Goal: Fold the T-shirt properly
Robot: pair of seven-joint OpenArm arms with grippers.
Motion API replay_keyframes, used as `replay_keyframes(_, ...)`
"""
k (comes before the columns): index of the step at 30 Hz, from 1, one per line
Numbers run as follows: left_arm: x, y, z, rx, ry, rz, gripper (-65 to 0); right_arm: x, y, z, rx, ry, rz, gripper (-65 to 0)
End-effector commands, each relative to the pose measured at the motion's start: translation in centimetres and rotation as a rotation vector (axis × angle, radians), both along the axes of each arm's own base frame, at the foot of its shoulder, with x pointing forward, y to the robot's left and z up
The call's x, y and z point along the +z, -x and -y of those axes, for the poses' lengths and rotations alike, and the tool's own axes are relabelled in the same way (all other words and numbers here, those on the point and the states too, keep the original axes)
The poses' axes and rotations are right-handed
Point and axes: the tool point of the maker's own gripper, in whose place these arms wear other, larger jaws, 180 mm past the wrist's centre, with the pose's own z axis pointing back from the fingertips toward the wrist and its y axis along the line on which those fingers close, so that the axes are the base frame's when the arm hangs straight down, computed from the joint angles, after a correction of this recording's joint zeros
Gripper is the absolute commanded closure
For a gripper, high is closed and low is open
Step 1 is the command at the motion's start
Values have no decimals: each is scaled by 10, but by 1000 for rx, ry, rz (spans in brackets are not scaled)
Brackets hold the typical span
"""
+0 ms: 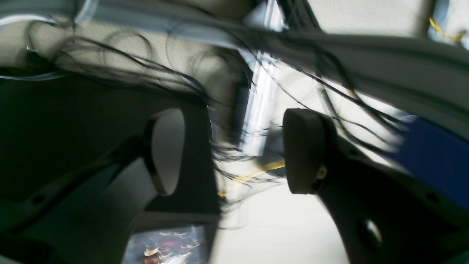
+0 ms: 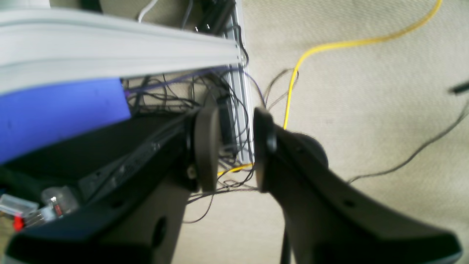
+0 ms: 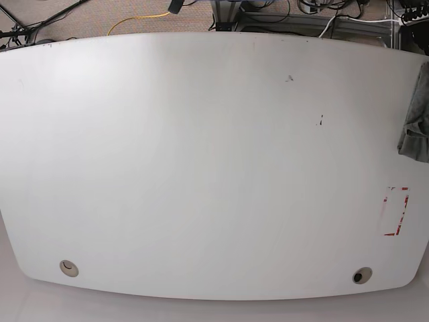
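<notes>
Over at 3 o'clock on the desk [image 3: 201, 168], the T-shirt [image 3: 417, 127] sits bunched at the edge, partly out of frame. Left tool [image 1: 234, 152] gapes wide, right tool [image 2: 236, 150] narrow, both empty above carpet, nowhere near it.

We've got a big white table [image 3: 201, 168] with two round cable holes near its front edge, a red-marked rectangle [image 3: 395, 211] on its right side, and only a bit of the grey T-shirt [image 3: 415, 127] bunched at the far right edge, mostly out of view.
</notes>
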Motion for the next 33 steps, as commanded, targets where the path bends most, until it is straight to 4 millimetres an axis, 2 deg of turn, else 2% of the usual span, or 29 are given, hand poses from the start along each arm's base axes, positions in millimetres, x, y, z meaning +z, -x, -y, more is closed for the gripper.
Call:
replay_keyframes(1,-7,25,-7,-33,-45,-69,-392,-4,3,10,22,48,-15,-157)
replay_keyframes(4,-14,23,-10,-74,-79,-122,-392,-13,2,19,46,109,-57,-159)
replay_keyframes(7,-16,10,-8,-80,-80,-121,-393,-22,-4,23,72,137,-104,-159)
replay_keyframes(8,-17,4,-8,-81,-80,-113,-393,-24,-7,23,83,139,-121,-159)
replay_keyframes(12,-20,6,-5,-83,-65,-178,-394,-29,-17,22,97,141,-156,-159)
replay_keyframes(15,-21,-10,0,-86,-40,-188,-394,-32,-25,23,105,150,-175,-159)
replay_keyframes(19,-22,-10,2,-91,-23,-235,-394,-35,-33,18,114,146,-204,-159)
replay_keyframes(22,-23,-25,3,-92,-21,-230,-394,-36,-37,15,118,143,-204,-159)
replay_keyframes(33,-23,-32,1,-89,-29,-222,-396,-36,-36,13,119,140,-206,-160)
